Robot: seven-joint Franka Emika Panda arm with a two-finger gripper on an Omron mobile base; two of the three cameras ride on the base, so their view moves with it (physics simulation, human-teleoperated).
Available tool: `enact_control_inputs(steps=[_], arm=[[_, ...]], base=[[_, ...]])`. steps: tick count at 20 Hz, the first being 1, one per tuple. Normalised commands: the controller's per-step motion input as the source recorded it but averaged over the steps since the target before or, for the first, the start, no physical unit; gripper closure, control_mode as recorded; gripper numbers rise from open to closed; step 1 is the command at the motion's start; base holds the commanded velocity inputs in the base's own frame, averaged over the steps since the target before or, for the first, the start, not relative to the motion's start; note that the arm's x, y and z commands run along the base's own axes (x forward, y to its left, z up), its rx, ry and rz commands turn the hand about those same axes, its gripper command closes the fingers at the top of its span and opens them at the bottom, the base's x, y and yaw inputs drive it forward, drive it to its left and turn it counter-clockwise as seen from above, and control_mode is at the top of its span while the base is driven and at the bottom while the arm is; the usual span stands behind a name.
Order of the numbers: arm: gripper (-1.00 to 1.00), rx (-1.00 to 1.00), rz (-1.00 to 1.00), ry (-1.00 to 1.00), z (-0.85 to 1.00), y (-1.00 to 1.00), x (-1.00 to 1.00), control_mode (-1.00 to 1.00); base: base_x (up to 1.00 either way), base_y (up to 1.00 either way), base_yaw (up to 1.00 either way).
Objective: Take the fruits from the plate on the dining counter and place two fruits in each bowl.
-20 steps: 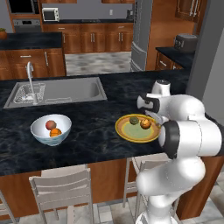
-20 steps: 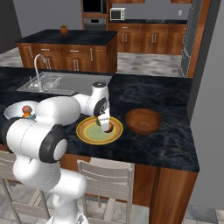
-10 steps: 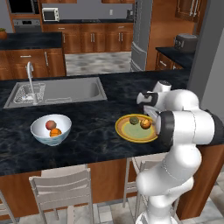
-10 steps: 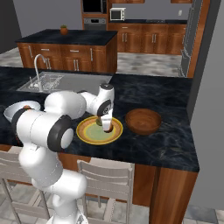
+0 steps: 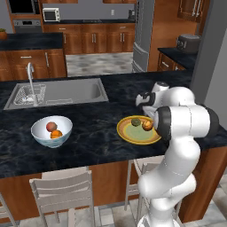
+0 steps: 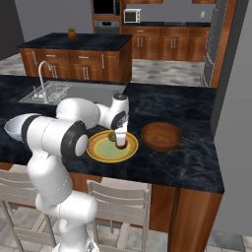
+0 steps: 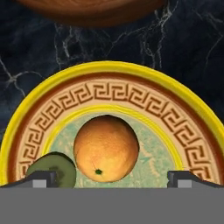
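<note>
In the left base view the plate [image 5: 133, 135] lies on the dining counter [image 5: 88, 133] toward its near edge, holding a dark green fruit [image 5: 135, 122] with a yellow-orange fruit [image 5: 147, 125] just beside it on the right; the arm's white forearm covers the plate's right part. Well apart to the left stands the white bowl [image 5: 51, 137] with a reddish-tan fruit [image 5: 51, 126] and an orange fruit [image 5: 56, 134] inside, touching each other. A sink [image 5: 71, 92] with a faucet [image 5: 31, 82] is set into the far left of the counter, and a chair [image 5: 62, 190] stands below the near edge. In the right base view the gripper [image 6: 119, 142] reaches down onto the plate [image 6: 101, 153], its white hand hiding most of the fruit there; the wooden bowl [image 6: 161, 136] sits just beside the plate on the right, and nothing shows inside it. The white bowl [image 6: 14, 127] peeks out at the left, behind the arm. In the hand view the yellow-orange fruit [image 7: 106, 148] rests on the plate's [image 7: 131, 98] pale green centre between the two spread fingertips [image 7: 189, 178], which stand wide of it and hold nothing. The green fruit [image 7: 52, 169] lies against its lower left, and the wooden bowl's rim [image 7: 96, 12] shows at the top.
</note>
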Motion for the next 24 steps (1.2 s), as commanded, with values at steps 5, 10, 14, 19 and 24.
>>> enact_control_inputs(steps=[5,10,14,19,24], arm=[[-1.00,-0.01,0.00,0.02,-0.29,-0.03,0.02,-1.00],[-1.00,0.00,0.00,0.03,-0.20,0.00,0.00,-1.00],[-1.00,0.00,0.00,0.01,-0.16,0.00,0.14,-1.00],[-1.00,0.00,0.00,0.00,-0.16,0.00,0.17,-1.00],[-1.00,0.00,0.00,0.00,-0.22,0.00,0.03,-1.00]], base=[[0.00,0.00,0.00],[0.00,0.00,0.00],[0.00,0.00,0.00],[0.00,0.00,0.00],[0.00,0.00,0.00]])
